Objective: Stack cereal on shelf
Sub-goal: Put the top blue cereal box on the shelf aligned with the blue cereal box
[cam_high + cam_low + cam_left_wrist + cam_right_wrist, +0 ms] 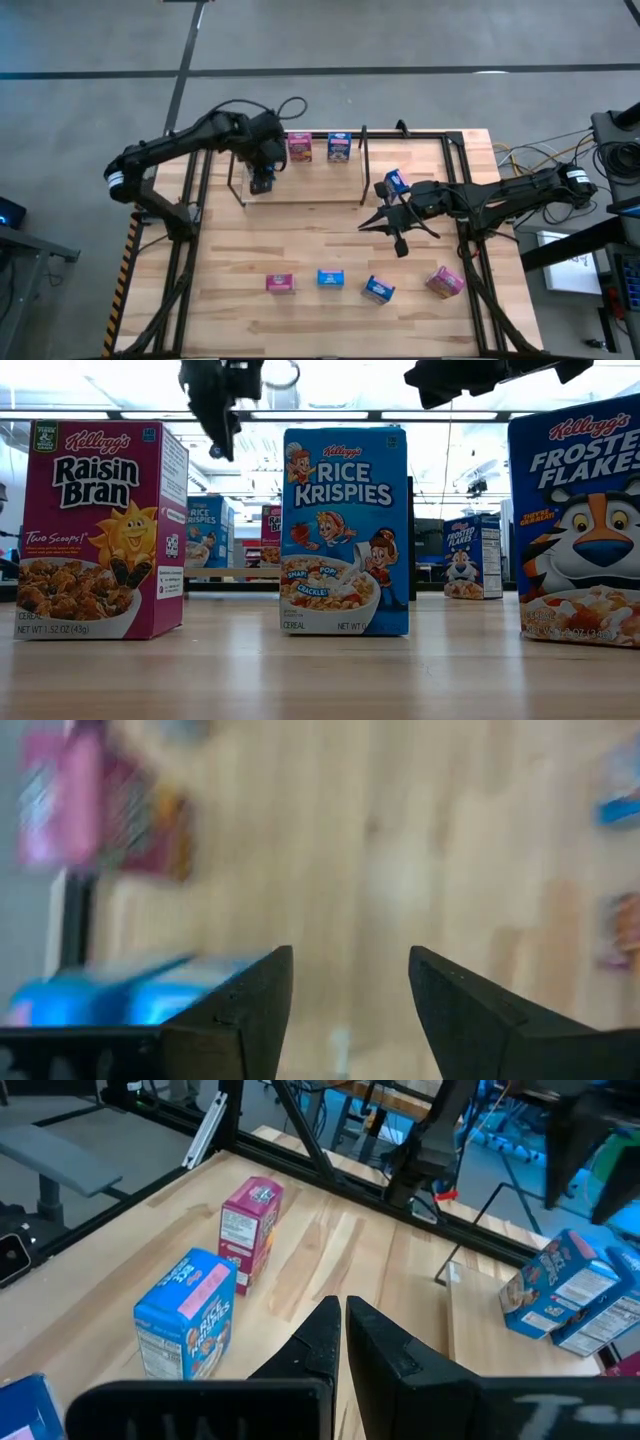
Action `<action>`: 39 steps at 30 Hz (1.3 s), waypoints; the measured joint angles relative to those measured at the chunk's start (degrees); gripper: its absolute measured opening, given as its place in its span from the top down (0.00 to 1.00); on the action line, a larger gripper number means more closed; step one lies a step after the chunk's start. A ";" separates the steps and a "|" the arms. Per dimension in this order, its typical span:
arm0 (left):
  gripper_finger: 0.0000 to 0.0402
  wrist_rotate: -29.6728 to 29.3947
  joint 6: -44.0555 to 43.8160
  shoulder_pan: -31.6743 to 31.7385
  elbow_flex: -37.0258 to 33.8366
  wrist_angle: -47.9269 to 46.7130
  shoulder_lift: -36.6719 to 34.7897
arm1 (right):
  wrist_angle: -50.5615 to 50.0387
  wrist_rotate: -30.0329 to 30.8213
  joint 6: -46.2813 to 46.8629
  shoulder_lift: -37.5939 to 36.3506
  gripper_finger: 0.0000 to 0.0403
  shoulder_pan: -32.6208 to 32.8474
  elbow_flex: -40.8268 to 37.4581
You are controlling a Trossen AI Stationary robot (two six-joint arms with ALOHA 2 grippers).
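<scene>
Up at the shelf (300,200), the left tool (262,183) hangs open above a blue cereal box (261,184). Four boxes (300,148) stand upright there. The right tool (385,215) is closed mid-bench (300,250); four boxes (331,278) stand along the front.

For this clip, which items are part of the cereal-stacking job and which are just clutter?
Job:
- small blue and pink cereal boxes, four in a front row, four on the shelf, one blue near the right gripper
- black wire shelf

Clutter:
- yellow cables off the table's right edge
</scene>
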 joint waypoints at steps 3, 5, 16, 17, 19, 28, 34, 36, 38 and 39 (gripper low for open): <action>0.55 3.45 -1.35 -4.37 -2.40 5.70 -2.58 | 0.43 0.01 -0.15 -0.04 0.97 0.00 0.00; 0.56 3.93 -2.84 -7.62 -4.35 9.77 -4.40 | 0.39 0.00 -0.41 -0.04 0.97 0.00 0.00; 0.56 4.02 -8.86 -21.52 -23.40 32.57 -14.40 | 0.80 -0.01 -2.36 0.06 0.97 0.00 0.62; 0.56 4.01 -9.67 -22.10 -25.30 34.51 -15.15 | 0.83 -0.01 -2.36 0.09 0.97 0.00 0.85; 0.56 3.99 -11.26 -22.94 -28.77 38.72 -16.31 | 0.81 -0.01 -2.36 0.12 0.97 0.00 1.16; 0.56 3.81 -13.67 -23.29 -38.20 50.90 -17.22 | 0.81 -0.01 -4.53 0.13 0.97 0.00 1.29; 0.56 2.82 -13.58 -23.29 -38.85 53.98 -17.00 | 1.36 -0.02 -5.86 0.12 0.97 -0.25 1.29; 0.56 2.31 -13.51 -23.29 -38.85 54.68 -17.00 | 1.63 -0.03 -6.08 0.11 0.97 -0.43 1.29; 0.56 2.28 -13.45 -23.29 -38.85 55.17 -17.00 | 1.68 -0.05 -6.37 0.11 0.97 -0.79 1.29; 0.56 2.27 -13.43 -23.29 -38.85 55.44 -17.00 | 1.68 -0.04 -6.54 0.11 0.97 -0.96 1.29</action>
